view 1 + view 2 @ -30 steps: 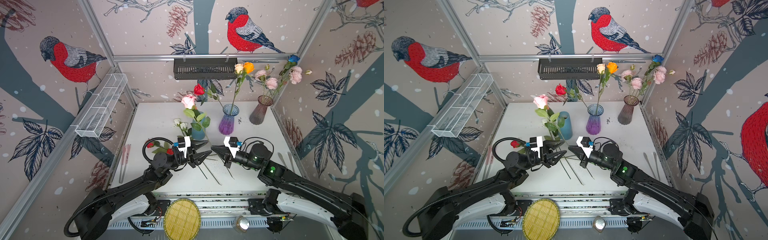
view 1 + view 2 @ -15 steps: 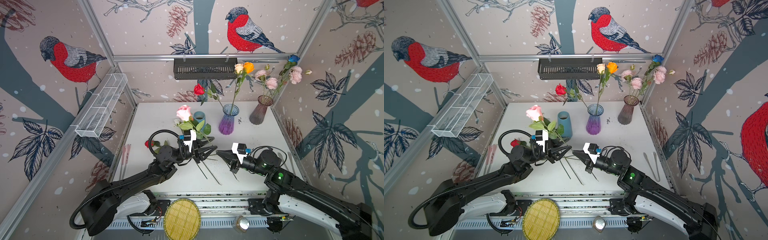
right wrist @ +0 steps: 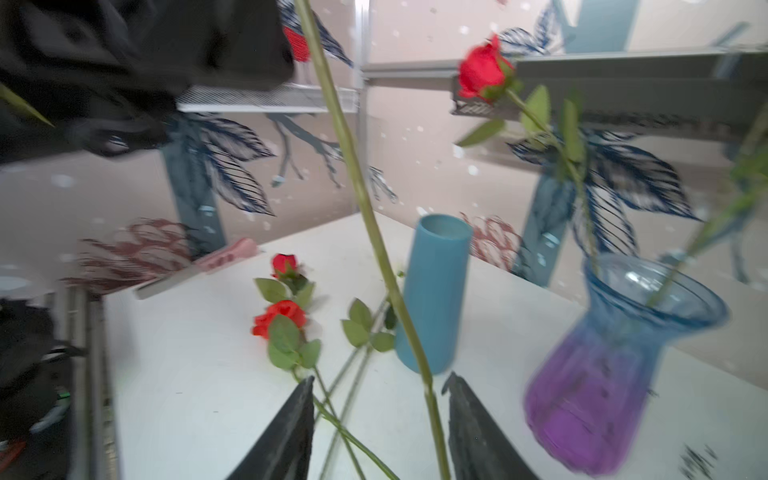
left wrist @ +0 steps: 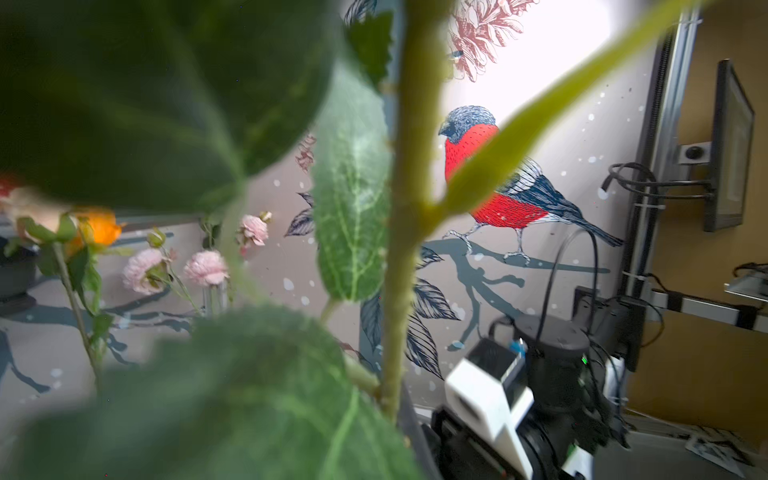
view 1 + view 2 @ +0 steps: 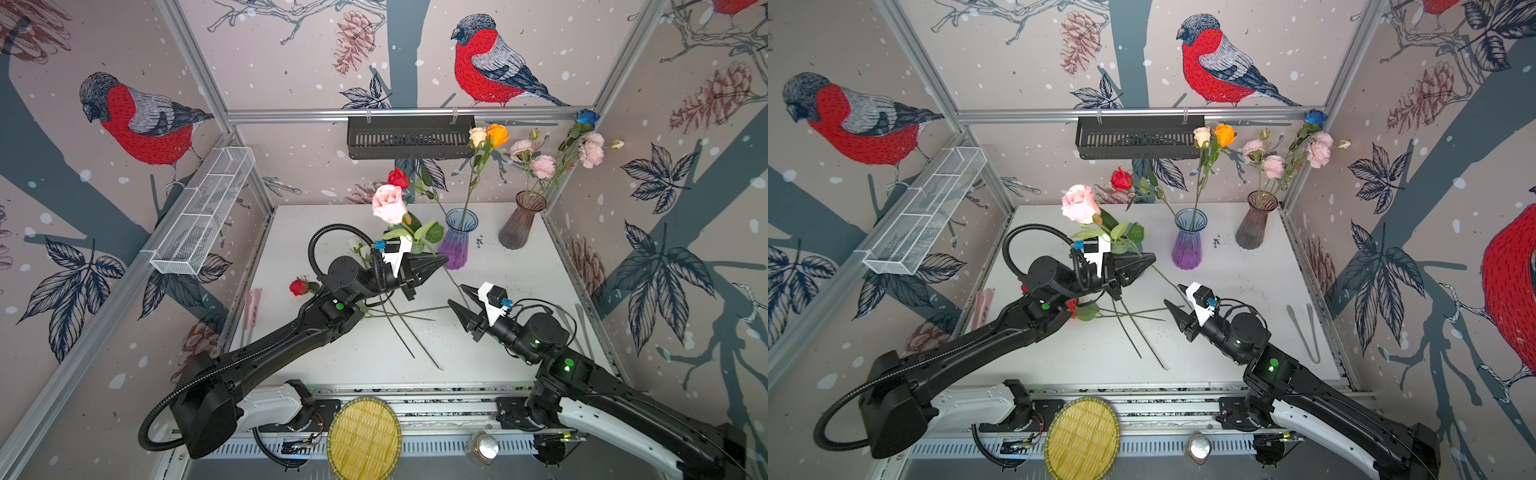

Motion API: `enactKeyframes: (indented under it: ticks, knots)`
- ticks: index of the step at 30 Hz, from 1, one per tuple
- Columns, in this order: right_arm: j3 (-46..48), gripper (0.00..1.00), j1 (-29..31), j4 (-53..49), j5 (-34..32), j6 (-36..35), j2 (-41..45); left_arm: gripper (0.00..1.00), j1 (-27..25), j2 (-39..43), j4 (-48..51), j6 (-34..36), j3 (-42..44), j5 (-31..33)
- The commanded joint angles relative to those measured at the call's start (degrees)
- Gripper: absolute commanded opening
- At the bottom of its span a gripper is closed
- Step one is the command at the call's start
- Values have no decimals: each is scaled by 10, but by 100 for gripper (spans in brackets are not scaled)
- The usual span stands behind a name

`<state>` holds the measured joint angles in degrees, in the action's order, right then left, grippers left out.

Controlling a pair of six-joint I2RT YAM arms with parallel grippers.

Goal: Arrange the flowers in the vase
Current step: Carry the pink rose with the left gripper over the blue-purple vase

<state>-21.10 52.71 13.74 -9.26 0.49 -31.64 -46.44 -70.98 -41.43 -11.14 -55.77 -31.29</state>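
1. Rising on a long green stem, the pink rose (image 5: 388, 203) stands well above the white table (image 5: 519, 291), its head tilted toward the back wall and its leaves bunched just under the bloom.
2. The left gripper (image 5: 434, 262) is clenched on that stem just below the leaves, and the left wrist view is filled with blurred stem and foliage.
3. The lower stem slants down past the right gripper (image 5: 460, 297), whose jaws stand apart on either side of it; in the right wrist view the stem runs between the two fingertips (image 3: 286, 428) without a pinch that I can see.
4. I'd judge the flower light and springy: the stem looks like stiff plastic that will flex and swing at the free end, while petals and leaves are soft and would crush or snag.
5. The bare stem below the leaves looks like the place to hold it, low enough to steer the tip into a vase mouth.
6. Just behind the rose is the blue cylinder vase (image 3: 434, 291), apparently empty; beside it the purple glass vase (image 5: 457, 241) holds a few roses, and the brown vase (image 5: 519, 224) holds pink carnations.
7. More red roses (image 3: 280, 316) lie flat on the table with stems crossing.
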Motion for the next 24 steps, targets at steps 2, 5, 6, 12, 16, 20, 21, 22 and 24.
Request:
enactKeyframes:
  ticks: [2,5,6,12,16,20,21,22,24]
  knots:
    - [64,53,-1,3,-174,29,17,0,-1,-49,132,115,-118,46]
    - [114,53,0,37,-140,40,32,0,-1,-105,177,165,-218,60]
    - [134,53,-1,59,-119,37,34,0,-1,-127,194,181,-253,66]
    - [194,48,3,154,27,17,19,0,0,-249,257,261,-419,105]
    - [186,45,11,157,39,7,1,0,1,-317,290,294,-505,140]
    - [182,43,13,146,41,9,3,0,2,-356,290,309,-548,163]
    - [183,43,12,148,39,9,3,0,2,-363,294,310,-560,163]
    - [183,43,12,148,37,8,3,0,2,-370,299,313,-573,164]
    - [183,43,12,148,35,8,3,0,2,-383,311,318,-597,168]
